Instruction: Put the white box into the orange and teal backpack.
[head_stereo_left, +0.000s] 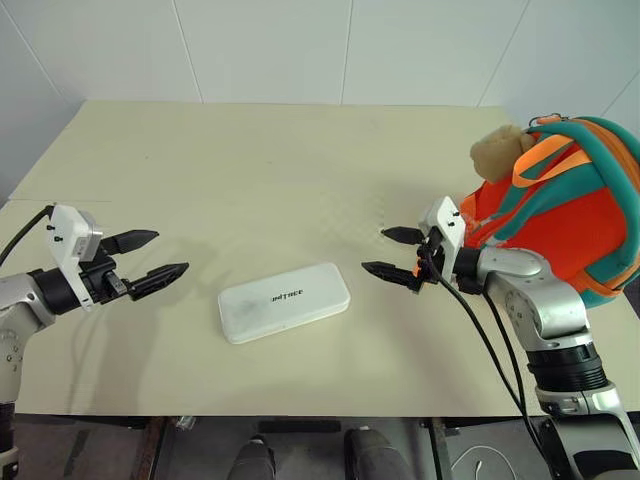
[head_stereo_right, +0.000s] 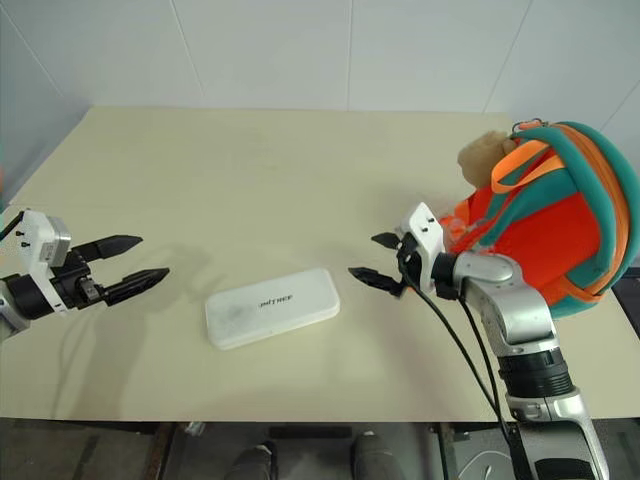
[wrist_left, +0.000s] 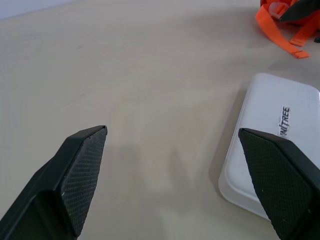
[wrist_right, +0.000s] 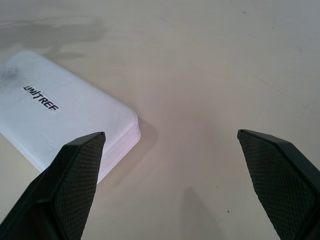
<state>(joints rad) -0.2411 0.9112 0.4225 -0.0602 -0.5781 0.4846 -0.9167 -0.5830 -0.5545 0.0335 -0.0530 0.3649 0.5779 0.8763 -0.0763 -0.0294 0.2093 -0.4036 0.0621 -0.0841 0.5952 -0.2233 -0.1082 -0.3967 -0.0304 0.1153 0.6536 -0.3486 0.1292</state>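
Both wide open, left gripper (head_stereo_left: 158, 255) and right gripper (head_stereo_left: 394, 253) empty, flanking white box (head_stereo_left: 284, 301)

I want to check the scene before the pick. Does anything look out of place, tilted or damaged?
Nothing stands out. The white box lies flat on the table, turned slightly askew, between the open left gripper and right gripper. The orange and teal backpack sits at the table's right edge.

Bright, even overhead light, all sharp.
Soft faint shadows on the table (head_stereo_left: 300, 170), no glare or blur.
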